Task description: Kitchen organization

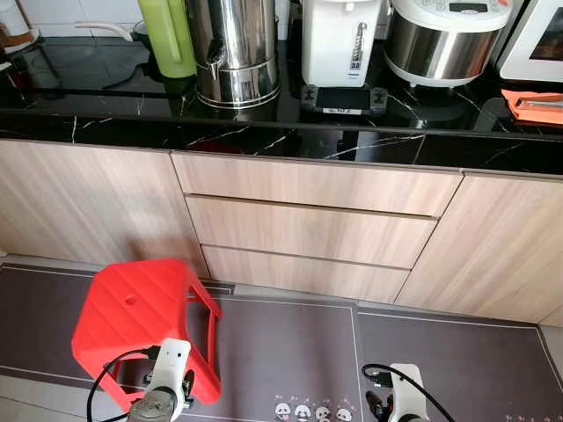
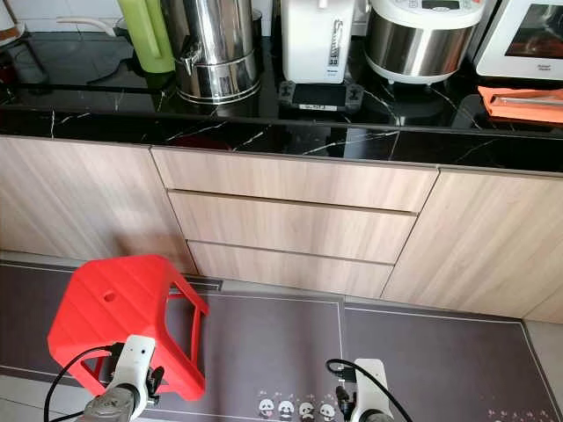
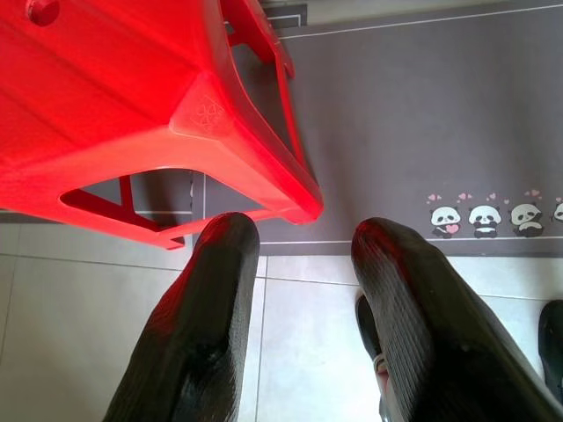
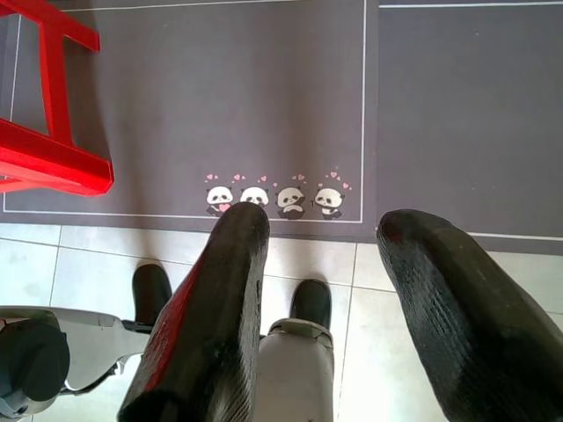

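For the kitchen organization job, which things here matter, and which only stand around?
Likely part of the job:
- red plastic stool on the grey floor mat
- wooden drawers
- left gripper and right gripper, both open, hanging low

Just standing there:
- steel water urn
- white kettle dispenser
- rice cooker
- green jug

Two silver-white arms with looping black cables sit at the lower frame edge; left gripper [image 3: 299, 308] and right gripper [image 4: 339, 325] have long, textured black fingers.

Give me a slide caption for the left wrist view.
Open left gripper hanging above a red plastic stool on the panda-print floor mat.
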Robot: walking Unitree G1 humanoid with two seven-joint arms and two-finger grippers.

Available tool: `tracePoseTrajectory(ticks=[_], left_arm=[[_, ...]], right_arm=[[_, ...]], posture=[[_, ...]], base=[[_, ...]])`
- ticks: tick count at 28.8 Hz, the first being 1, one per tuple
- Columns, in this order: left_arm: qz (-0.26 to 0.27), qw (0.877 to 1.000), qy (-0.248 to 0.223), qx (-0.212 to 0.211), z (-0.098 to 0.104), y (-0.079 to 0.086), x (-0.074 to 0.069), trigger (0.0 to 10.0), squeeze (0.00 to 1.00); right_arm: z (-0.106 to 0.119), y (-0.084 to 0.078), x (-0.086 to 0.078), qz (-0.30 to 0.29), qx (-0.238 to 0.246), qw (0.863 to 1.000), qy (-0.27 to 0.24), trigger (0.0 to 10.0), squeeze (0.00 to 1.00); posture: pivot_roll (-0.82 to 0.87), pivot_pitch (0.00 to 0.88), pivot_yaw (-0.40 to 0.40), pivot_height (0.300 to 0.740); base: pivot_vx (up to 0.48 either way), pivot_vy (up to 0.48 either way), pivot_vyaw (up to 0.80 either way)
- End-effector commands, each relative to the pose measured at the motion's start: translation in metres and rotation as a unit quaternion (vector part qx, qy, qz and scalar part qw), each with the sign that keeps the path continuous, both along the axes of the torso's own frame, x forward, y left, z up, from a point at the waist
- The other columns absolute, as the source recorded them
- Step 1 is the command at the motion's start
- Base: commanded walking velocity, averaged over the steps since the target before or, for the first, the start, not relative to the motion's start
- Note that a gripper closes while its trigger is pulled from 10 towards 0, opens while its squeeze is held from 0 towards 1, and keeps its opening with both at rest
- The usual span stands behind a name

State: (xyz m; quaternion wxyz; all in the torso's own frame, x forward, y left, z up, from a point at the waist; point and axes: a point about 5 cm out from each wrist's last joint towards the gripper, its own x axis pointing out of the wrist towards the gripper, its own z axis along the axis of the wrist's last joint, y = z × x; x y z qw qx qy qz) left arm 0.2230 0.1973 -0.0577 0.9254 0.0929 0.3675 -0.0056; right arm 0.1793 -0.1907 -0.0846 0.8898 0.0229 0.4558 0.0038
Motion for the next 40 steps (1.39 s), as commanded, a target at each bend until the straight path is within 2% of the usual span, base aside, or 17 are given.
tracePoseTrajectory(ticks=[1, 23, 27, 35, 40], left_arm=[[0.034, 0.998, 0.027, -0.046, -0.002, -0.006, 0.002, 10.0, 0.00], [0.033, 0.998, 0.028, -0.045, -0.003, -0.006, 0.001, 10.0, 0.00], [0.051, 0.998, 0.029, -0.038, -0.004, 0.003, -0.004, 10.0, 0.00], [0.057, 0.997, 0.030, -0.038, -0.005, 0.004, -0.005, 10.0, 0.00], [0.039, 0.999, 0.009, -0.028, 0.003, 0.004, 0.006, 10.0, 0.00]], right_arm=[[0.015, -0.005, 0.030, 0.015, -0.031, 0.999, -0.014, 10.0, 0.00], [0.014, -0.005, 0.029, 0.016, -0.031, 0.999, -0.012, 10.0, 0.00], [0.009, 0.000, 0.020, 0.022, -0.029, 0.999, -0.003, 10.0, 0.00], [0.009, 0.000, 0.021, 0.022, -0.030, 0.999, -0.004, 10.0, 0.00], [0.010, 0.000, 0.022, 0.015, -0.029, 0.999, -0.005, 10.0, 0.00]], posture=[[0.15, 0.000, -0.119, 0.740], [0.15, 0.000, -0.119, 0.740], [0.17, 0.000, -0.130, 0.740], [0.17, 0.000, -0.132, 0.740], [0.18, 0.000, -0.107, 0.740]], base=[[0.000, 0.000, 0.00], [0.000, 0.000, 0.00], [0.000, 0.000, 0.00], [0.000, 0.000, 0.00], [0.000, 0.000, 0.00]])
